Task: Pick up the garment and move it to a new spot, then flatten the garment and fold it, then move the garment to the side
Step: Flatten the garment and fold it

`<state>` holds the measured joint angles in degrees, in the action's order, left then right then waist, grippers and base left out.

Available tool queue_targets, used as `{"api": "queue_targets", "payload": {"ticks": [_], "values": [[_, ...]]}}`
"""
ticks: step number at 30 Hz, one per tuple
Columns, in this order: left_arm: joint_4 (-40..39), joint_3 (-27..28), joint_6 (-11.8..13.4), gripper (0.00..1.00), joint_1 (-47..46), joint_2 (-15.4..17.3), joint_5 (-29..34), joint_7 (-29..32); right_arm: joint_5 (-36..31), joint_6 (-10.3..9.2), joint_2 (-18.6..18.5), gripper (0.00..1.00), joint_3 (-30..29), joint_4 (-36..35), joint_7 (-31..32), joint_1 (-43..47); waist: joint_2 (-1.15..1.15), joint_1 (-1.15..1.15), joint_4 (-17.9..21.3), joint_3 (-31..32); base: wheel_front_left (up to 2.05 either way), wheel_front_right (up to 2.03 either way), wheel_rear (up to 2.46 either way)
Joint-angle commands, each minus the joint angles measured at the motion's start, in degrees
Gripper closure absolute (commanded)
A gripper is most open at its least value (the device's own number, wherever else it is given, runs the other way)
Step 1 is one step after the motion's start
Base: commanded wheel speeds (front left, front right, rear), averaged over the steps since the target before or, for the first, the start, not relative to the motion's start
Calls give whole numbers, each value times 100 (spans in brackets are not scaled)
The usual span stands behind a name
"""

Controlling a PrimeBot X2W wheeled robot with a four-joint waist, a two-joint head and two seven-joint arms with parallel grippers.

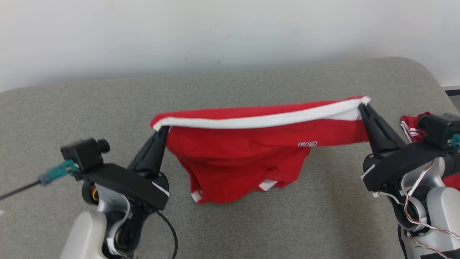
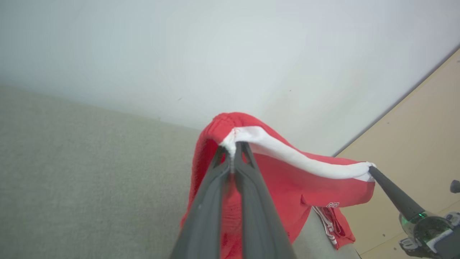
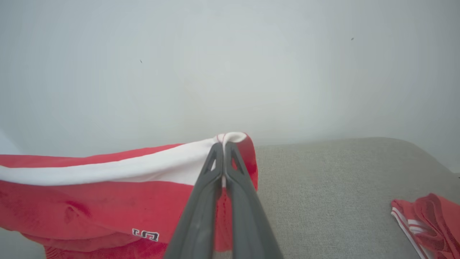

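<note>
The garment (image 1: 244, 158) is a pair of red shorts with a white band, hanging stretched between my two grippers above the grey cushion (image 1: 107, 104). My left gripper (image 1: 163, 130) is shut on its left end, seen close up in the left wrist view where the gripper (image 2: 233, 145) pinches the white band of the garment (image 2: 287, 180). My right gripper (image 1: 361, 107) is shut on the right end; in the right wrist view the gripper (image 3: 222, 145) clamps the band of the garment (image 3: 90, 201). The lower folds sag down to the cushion.
A second red garment with white stripes (image 1: 413, 127) lies at the cushion's right edge, behind my right arm, and shows in the right wrist view (image 3: 427, 219). A pale wall (image 1: 215, 32) rises behind the cushion. Beige floor (image 2: 424, 136) lies beyond its right edge.
</note>
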<state>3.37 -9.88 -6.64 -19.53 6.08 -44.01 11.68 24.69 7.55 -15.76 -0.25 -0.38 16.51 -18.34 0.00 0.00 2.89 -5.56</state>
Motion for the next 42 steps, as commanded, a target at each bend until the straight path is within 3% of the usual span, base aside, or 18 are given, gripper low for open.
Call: {"api": "queue_targets", "payload": {"ticks": [1, 7, 16, 28, 35, 36, 37, 38, 42], "values": [[-100, 43, -48, 100, -176, 31, -173, 65, 55, -16, 46, 100, -29, -122, -64, -92, 0, 0, 80, 89, 0, 0, 0], [-275, 256, -45, 100, -775, 125, -725, 378, 140, -16, 140, 100, 14, -364, -145, -343, 0, 0, 230, 262, 0, 0, 0], [-153, 138, -31, 100, -947, 200, -570, 430, -330, -16, 65, 100, 81, -275, -317, -323, 0, 0, 375, 339, 0, 0, 0], [822, -603, 101, 100, 403, 192, 178, 190, -906, -16, 324, 100, -88, 1033, -425, 596, 0, 0, 255, -60, 0, 0, 0], [1329, -843, 135, 100, 613, 162, 375, 128, -1080, -16, 512, 100, -74, 1772, -636, 690, 0, 0, 123, -192, 0, 0, 0], [1368, -860, 134, 53, 602, 159, 403, 95, -1094, -16, 533, 100, -78, 1838, -672, 660, 0, 0, 114, -198, 0, 0, 0], [1409, -884, 139, 0, 592, 171, 446, 70, -1111, -16, 562, 100, -66, 1890, -693, 641, 0, 0, 108, -195, 0, 0, 0], [1437, -906, 148, 0, 592, 192, 480, 37, -1079, -16, 593, 0, -50, 1939, -683, 633, 0, 0, 104, -185, 0, 0, 0], [1428, -1021, 155, 0, 714, 331, 699, -57, -1146, -16, 525, 0, -129, 1925, -705, 693, 0, 0, 91, -94, 0, 0, 0]]}}
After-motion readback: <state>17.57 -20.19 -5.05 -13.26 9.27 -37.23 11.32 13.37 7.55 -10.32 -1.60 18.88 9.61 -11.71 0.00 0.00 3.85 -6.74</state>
